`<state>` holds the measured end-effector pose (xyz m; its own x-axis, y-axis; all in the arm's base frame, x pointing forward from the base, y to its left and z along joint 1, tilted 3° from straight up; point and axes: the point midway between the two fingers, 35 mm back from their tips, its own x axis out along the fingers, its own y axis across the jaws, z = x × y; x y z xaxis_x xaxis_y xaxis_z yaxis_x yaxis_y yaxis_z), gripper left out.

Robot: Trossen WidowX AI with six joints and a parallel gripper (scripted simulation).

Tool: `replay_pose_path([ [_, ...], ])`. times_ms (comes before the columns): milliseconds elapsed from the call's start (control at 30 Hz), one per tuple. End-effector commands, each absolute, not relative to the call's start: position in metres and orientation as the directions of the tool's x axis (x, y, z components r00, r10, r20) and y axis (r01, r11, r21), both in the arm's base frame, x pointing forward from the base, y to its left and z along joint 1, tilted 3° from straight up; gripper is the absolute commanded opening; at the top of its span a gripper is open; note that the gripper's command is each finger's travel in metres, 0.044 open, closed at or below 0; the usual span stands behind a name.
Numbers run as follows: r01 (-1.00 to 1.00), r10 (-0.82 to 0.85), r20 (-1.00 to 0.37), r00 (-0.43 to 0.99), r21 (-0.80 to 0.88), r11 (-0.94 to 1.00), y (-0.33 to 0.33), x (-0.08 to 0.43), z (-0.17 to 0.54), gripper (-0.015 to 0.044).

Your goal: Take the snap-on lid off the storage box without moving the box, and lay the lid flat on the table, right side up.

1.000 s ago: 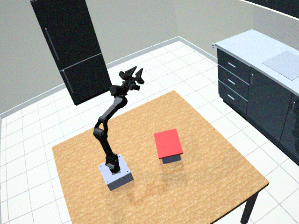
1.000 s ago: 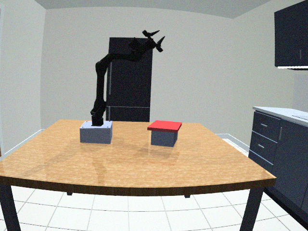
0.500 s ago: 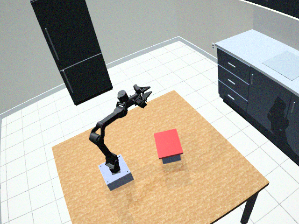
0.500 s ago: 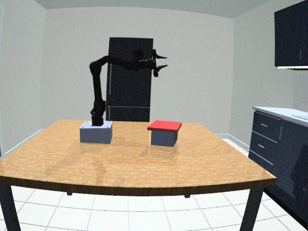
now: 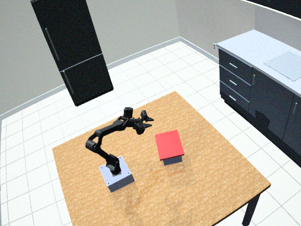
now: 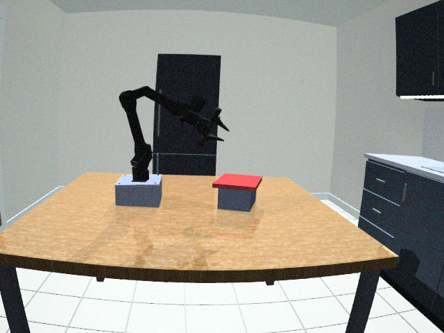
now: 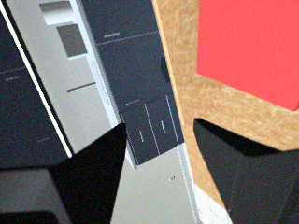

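Observation:
The red lid sits flat on top of the dark grey-blue storage box. The lid overhangs the box's sides. The box stands on the wooden table. My gripper is open and empty. It hangs in the air, well above the table, higher than the lid and off to its side, touching nothing. In the wrist view the lid shows at the upper right, beyond the right finger. The box below the lid is hidden there.
The arm's grey base block stands on the table to the left of the box. A dark fridge stands behind the table. Dark drawers and a counter are off to the right, beyond the table edge.

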<state>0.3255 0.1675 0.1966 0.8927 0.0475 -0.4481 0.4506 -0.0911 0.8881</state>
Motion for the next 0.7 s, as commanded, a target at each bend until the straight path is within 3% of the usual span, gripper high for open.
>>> replay_pose_path([
  [0, 0.587, -0.046, -0.59, 0.806, 0.807, -0.067, 0.134, 0.292, 0.141, 0.0235],
  [167, 0.656, -0.104, -0.658, 0.746, 0.753, -0.06, 0.114, 0.271, 0.113, 0.0235],
  [500, 0.66, -0.108, -0.662, 0.742, 0.749, -0.059, 0.113, 0.269, 0.109, 0.0235],
  [667, 0.66, -0.108, -0.662, 0.742, 0.749, -0.059, 0.112, 0.268, 0.063, 0.0235],
])
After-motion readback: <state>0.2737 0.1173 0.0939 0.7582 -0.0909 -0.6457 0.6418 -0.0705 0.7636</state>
